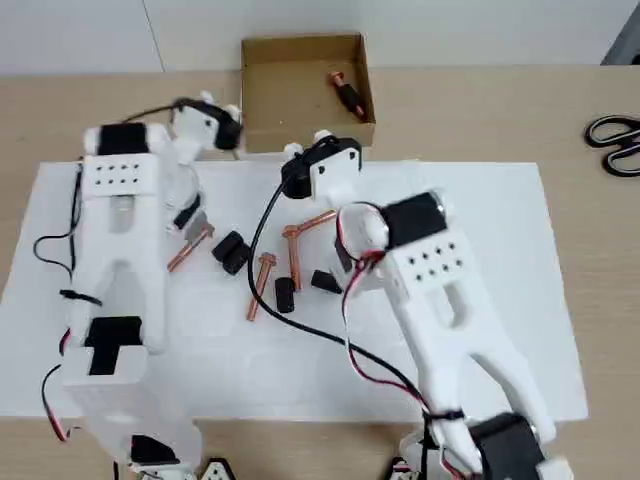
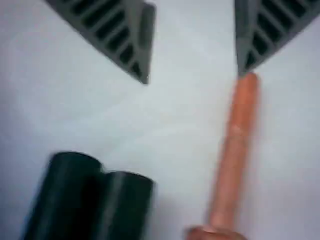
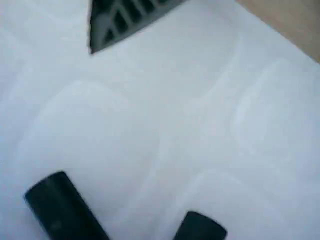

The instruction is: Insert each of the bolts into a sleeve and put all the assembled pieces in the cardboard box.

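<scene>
Copper-coloured and smooth, the nearest bolt lies flat on the white sheet that covers the worktop. Its rounded shank tip touches one jaw of the left claw, whose ribbed grey jaws stand wide apart. The bolt sits against that jaw rather than centred between the two, so closing from here would likely nudge it. A slim cylinder on a slick sheet rolls readily, and it could slip out or swing into the paired sleeves just beside it. Those sleeves are short black tubes, also round, so a knock would set them rolling too.

Toward the middle of the sheet three more bolts lie loose, two of them meeting in an L, with two single sleeves near them. With parts this crowded, either arm could sweep a neighbour aside while going for one piece. The right claw hangs over that cluster, and I cannot tell whether its jaws are apart or closed. A black cable from the right arm crosses the parts and could drag them.

One assembled piece lies in the cardboard box on the far side, a shallow open tray with stiff brown walls
</scene>
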You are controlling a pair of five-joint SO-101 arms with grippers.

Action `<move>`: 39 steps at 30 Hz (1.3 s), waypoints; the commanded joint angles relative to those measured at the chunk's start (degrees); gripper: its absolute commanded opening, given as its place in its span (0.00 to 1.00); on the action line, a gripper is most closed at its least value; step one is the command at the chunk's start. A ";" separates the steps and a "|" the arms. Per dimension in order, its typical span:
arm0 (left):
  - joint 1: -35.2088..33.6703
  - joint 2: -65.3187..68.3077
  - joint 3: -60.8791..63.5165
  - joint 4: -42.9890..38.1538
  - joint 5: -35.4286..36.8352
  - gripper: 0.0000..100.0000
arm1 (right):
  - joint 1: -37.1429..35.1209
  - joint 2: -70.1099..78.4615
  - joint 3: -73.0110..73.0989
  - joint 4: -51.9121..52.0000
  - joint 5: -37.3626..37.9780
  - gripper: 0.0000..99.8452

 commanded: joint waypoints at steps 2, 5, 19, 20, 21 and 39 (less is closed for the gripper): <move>-0.79 -0.18 -3.03 -1.23 -2.90 0.15 | -1.80 5.14 -0.44 -3.74 3.96 0.16; -0.62 1.67 -4.09 -1.41 -3.87 0.15 | -3.38 9.98 -0.44 -5.41 4.40 0.16; -0.88 19.69 -22.37 -0.97 -4.13 0.15 | -3.82 20.79 -0.53 -9.54 17.93 0.16; -0.88 20.84 -22.99 -0.97 -4.13 0.15 | -3.82 20.97 -0.53 -9.54 18.29 0.16; -0.88 21.89 -23.52 -0.88 -4.48 0.15 | -3.82 21.14 -0.53 -9.54 18.37 0.16; -3.08 23.74 -21.23 1.23 -7.21 0.15 | -3.91 21.41 -0.62 -11.38 20.22 0.16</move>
